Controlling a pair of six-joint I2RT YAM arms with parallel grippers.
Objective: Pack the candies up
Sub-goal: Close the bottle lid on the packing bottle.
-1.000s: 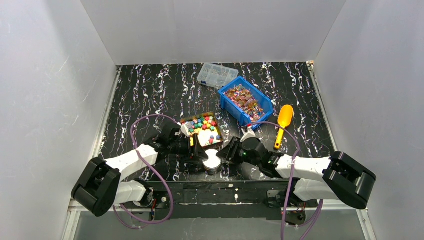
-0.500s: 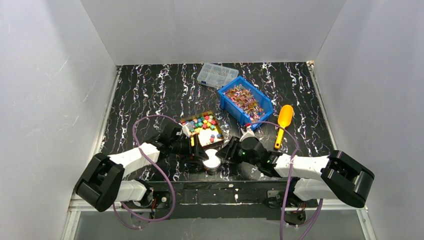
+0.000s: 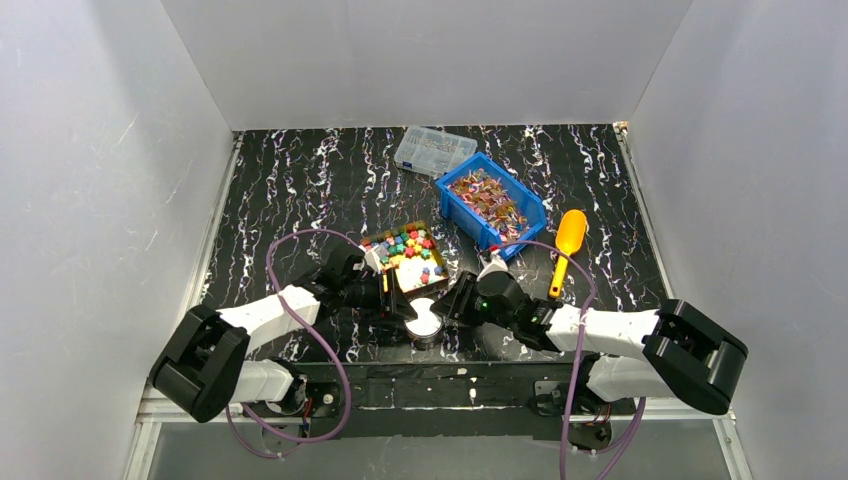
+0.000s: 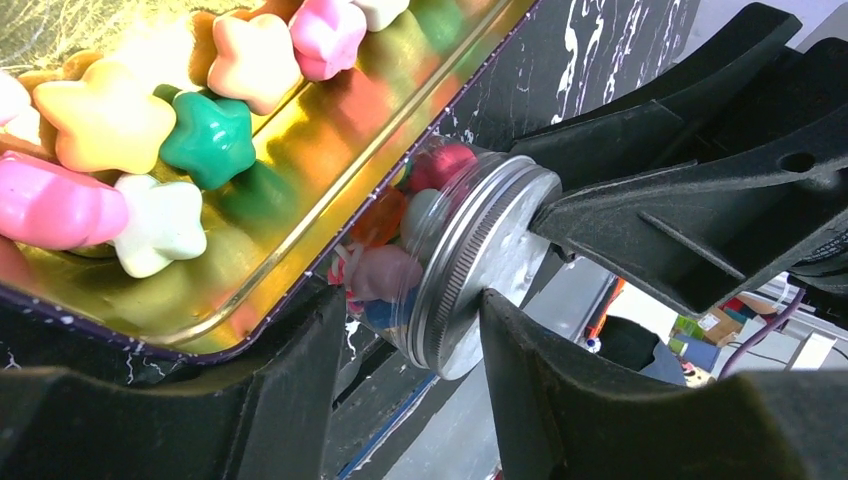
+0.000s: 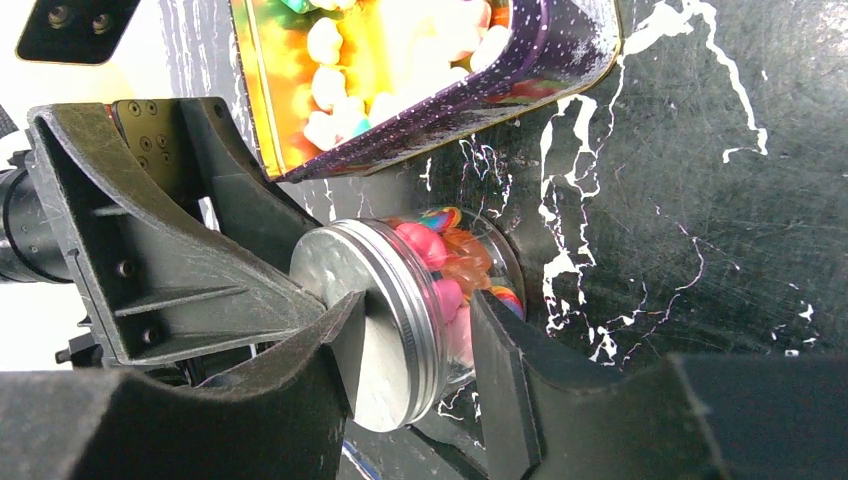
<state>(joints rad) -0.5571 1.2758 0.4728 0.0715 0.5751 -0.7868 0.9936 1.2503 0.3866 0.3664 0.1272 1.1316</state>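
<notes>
Left and right jaws against jar (image 3: 426,322), candies (image 4: 385,272) inside; gold tray (image 4: 300,160) beside

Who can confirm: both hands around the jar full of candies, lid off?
Not quite: the lid is on the jar, as the right wrist view shows. The left hand and right hand are around it, and it holds candies.
</notes>
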